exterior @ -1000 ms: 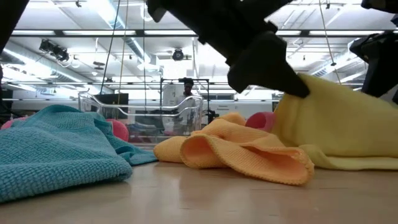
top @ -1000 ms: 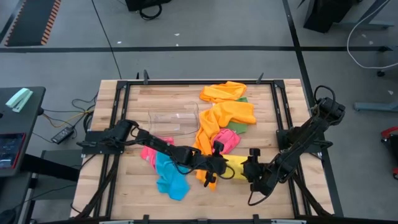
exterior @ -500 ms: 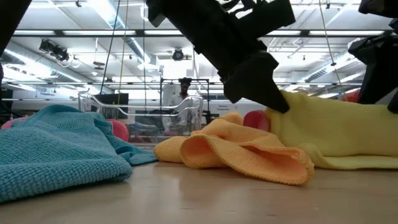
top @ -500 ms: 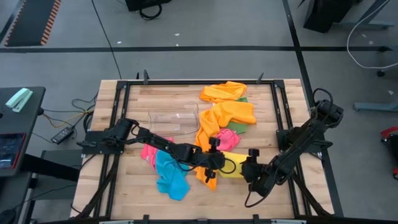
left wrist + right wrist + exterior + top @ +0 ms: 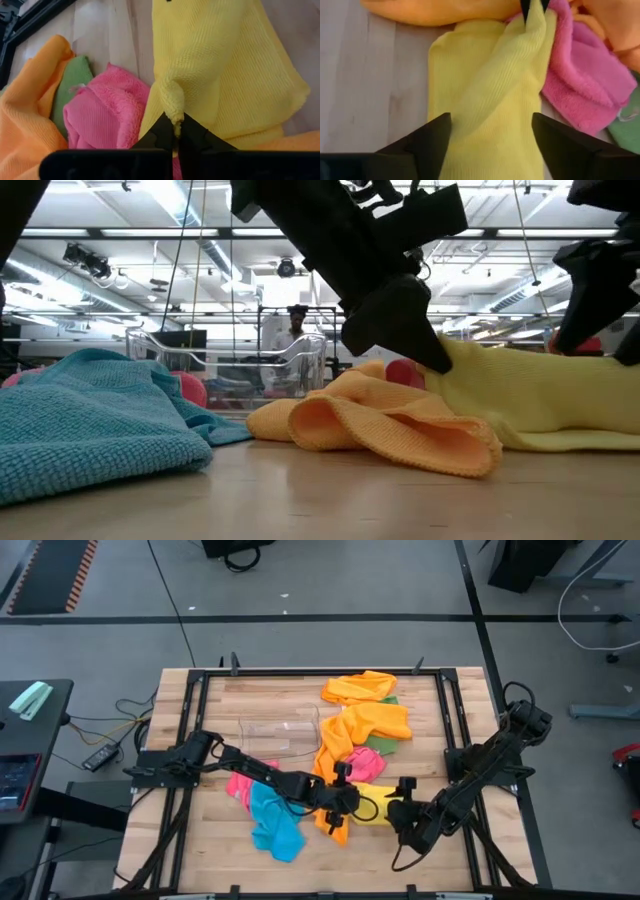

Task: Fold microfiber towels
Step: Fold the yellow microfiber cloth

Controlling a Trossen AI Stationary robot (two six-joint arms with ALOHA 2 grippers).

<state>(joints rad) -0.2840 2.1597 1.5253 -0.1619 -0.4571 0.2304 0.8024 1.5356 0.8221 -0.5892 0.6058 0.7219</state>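
A yellow towel lies near the table's front, between my two grippers. My left gripper is shut on its left end; in the high view, my left gripper reaches in from the left. My right gripper stands open, one finger on each side of the towel's right end; I see no touch. Beside the yellow one lie a pink towel, a crumpled orange towel and a blue towel. My left gripper pinches a bunched-up tip of the yellow towel's left end between its two fingers. The fingers come slanting down from the table's left. The pinched tip stands a little raised; the rest of the towel lies slack on the table.
A clear plastic bin stands left of centre. More orange towels and a green one lie toward the far side, and another pink cloth beside the blue towel. Bare wood runs along the near edge.
My right gripper has opened and let go of the yellow towel. The towel's raised bulk has sunk and now lies flatter on the table. My left gripper has tipped down a little and keeps its hold on the left end.
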